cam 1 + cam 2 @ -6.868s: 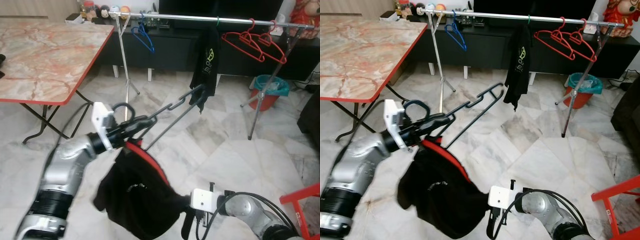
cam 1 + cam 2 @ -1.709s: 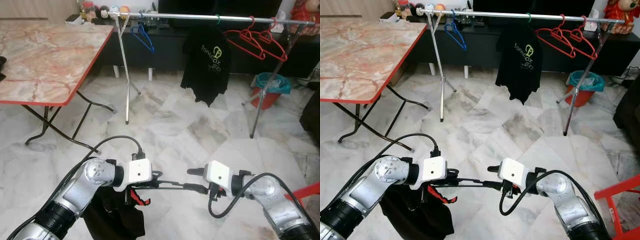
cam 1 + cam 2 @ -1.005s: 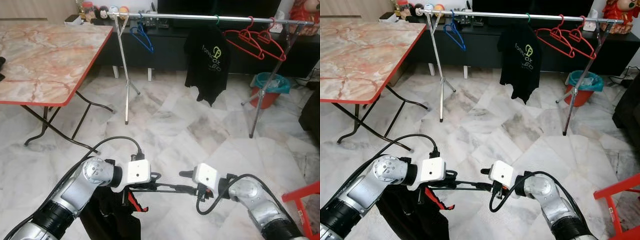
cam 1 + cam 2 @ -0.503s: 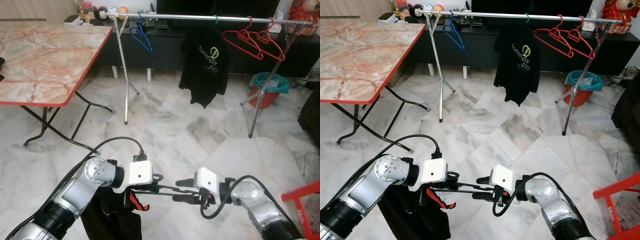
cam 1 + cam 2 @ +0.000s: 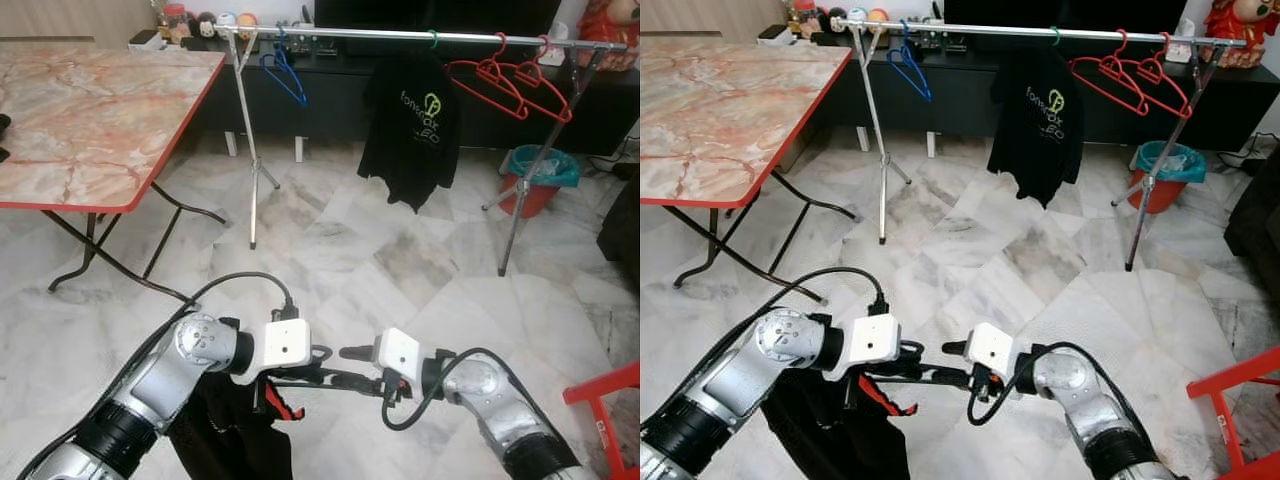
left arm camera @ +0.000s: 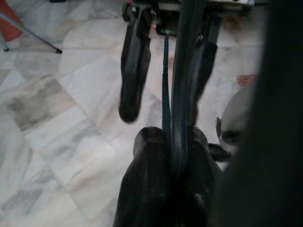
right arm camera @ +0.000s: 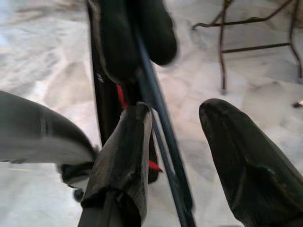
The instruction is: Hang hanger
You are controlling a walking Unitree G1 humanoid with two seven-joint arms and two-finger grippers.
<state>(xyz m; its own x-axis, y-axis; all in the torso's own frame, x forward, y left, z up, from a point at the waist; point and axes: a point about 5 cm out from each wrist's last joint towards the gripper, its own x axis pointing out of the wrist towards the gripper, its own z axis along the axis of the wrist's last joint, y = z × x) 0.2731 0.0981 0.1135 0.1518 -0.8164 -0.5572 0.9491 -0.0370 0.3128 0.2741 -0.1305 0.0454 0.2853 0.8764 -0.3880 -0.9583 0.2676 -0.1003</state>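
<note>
A dark thin hanger [image 6: 181, 71] carries a black garment with red trim [image 5: 232, 438] that hangs low over the floor. My left gripper [image 5: 316, 376] is shut on the hanger's bar, seen close up in the left wrist view [image 6: 173, 158]. My right gripper [image 5: 346, 367] faces it from the right and stands open, its fingers [image 7: 124, 161] on either side of the hanger's rod [image 7: 164, 142]. Far ahead stands the silver clothes rail [image 5: 390, 35].
On the rail hang a blue hanger [image 5: 286, 76], a black T-shirt [image 5: 413, 130] and red hangers [image 5: 512, 84]. A marble table with a red edge [image 5: 90, 110] is at the left. A teal bin [image 5: 541, 168] and a red stool [image 5: 608, 398] are at the right.
My right gripper has slid left along the hanger, closer to the left gripper. The left arm, once raised with the hanger, now holds it low. The T-shirt on the rail sways.
</note>
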